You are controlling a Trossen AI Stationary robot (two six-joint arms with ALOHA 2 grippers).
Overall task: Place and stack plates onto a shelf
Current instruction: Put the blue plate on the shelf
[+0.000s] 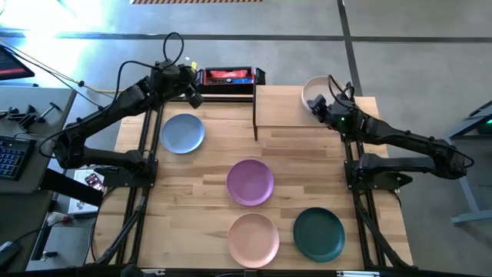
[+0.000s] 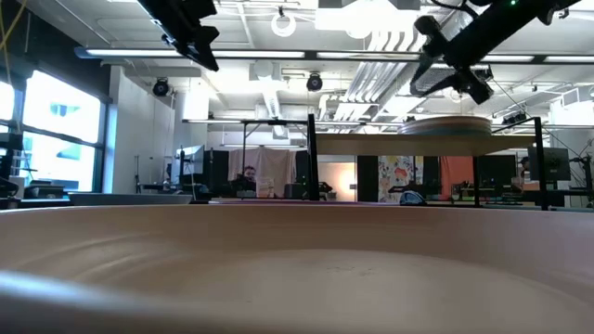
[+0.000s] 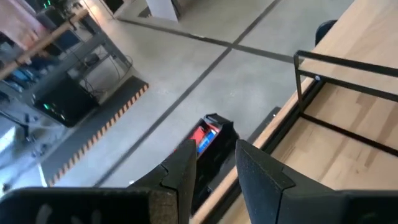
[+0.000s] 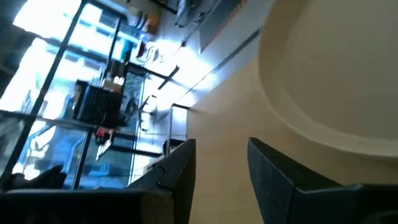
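Right gripper (image 1: 320,105) hovers just off the beige plate (image 1: 314,92), fingers parted and holding nothing. That plate lies flat on the shelf (image 1: 280,108), probably at its right end. Left gripper (image 1: 192,94) waits, empty and slightly open, above the blue plate (image 1: 182,133).

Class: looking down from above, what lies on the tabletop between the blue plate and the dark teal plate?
In the high view, the purple plate lies between the blue plate and the dark teal plate, touching neither.
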